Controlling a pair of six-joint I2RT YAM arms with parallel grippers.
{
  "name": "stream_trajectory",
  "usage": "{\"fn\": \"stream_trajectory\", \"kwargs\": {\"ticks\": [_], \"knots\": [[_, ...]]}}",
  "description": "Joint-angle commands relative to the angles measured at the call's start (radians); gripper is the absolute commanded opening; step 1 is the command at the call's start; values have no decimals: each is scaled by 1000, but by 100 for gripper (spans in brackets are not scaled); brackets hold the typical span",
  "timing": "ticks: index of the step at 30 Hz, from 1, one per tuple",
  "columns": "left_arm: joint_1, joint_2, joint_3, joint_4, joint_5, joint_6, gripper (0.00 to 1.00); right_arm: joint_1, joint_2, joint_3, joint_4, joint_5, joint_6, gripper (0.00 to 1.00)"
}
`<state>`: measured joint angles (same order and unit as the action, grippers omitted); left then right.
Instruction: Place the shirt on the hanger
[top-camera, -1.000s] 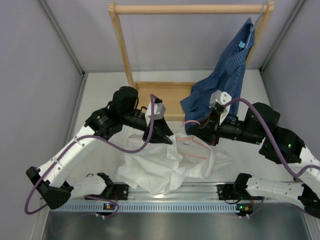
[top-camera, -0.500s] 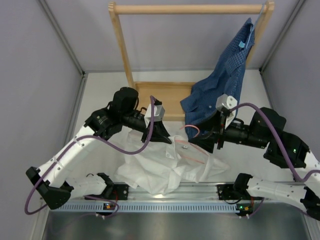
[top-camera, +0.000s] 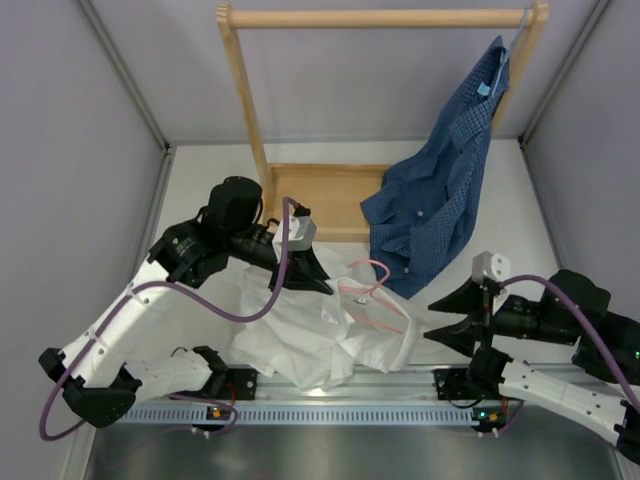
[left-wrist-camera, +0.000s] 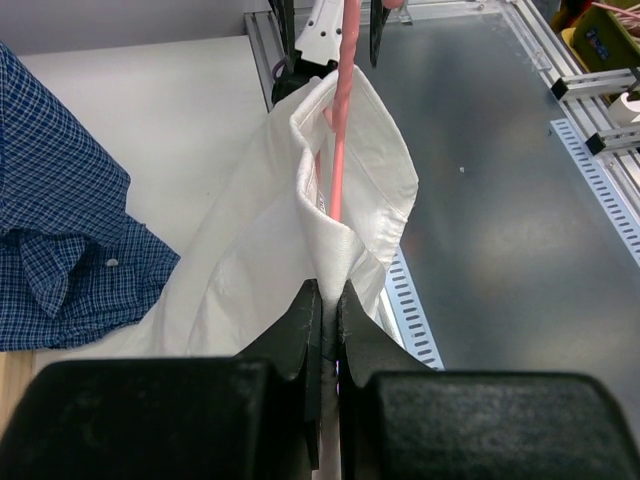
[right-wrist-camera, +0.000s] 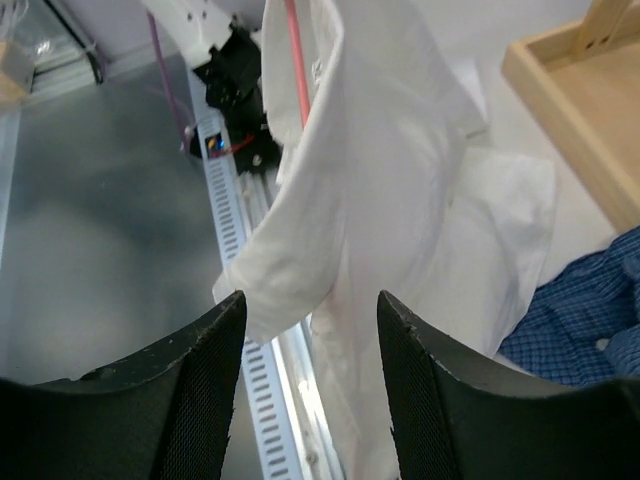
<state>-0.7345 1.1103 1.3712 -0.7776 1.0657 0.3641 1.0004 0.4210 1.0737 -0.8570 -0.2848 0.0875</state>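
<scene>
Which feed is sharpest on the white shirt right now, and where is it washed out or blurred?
Left wrist: shirt collar and pink hanger crisp, left gripper blurred up close. Right wrist: shirt glaring white, folds faint, right gripper soft. Top external: even light, small detail.

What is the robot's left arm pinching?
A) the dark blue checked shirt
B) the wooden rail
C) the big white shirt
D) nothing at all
C: in the left wrist view the left arm's jaws are shut on a fold of the large plain white button-up shirt, with the thin pink wire hanger running down into it.
</scene>
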Motion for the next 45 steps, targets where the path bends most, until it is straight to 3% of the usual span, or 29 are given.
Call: {"fn": "stream_trajectory", "kwargs": {"ticks": [1,7,17,22,29,32,37,39,40,42,44,45], "knots": [[1,12,72,-15,51,-11,0,4,1,-35,-68,-119,-11,53],[1,39,111,-43,79,-16,0,4,56,-23,-43,-68,-19,50],[1,60,126,-43,122,-24,0,6,157,-67,199,-126,-35,31],[4,72,127,-43,74,-42,0,4,142,-96,346,-146,-2,15],[49,59,140,-45,102,-65,0,4,125,-158,349,-134,-8,17],[75,46,141,-35,122,-77,0,4,107,-175,343,-136,-23,1],[87,40,137,-5,91,-117,0,4,71,-170,351,-100,-29,0],[87,31,135,12,41,-131,0,4,62,-152,361,14,4,0],[87,26,128,26,10,-142,3,4,59,-144,365,53,27,0],[86,-6,108,120,-132,-229,29,4,53,-126,378,120,43,0],[87,-41,98,162,-252,-304,43,4,56,-103,381,153,61,0],[86,-49,106,185,-368,-327,68,4,58,-98,380,160,64,0]]}}
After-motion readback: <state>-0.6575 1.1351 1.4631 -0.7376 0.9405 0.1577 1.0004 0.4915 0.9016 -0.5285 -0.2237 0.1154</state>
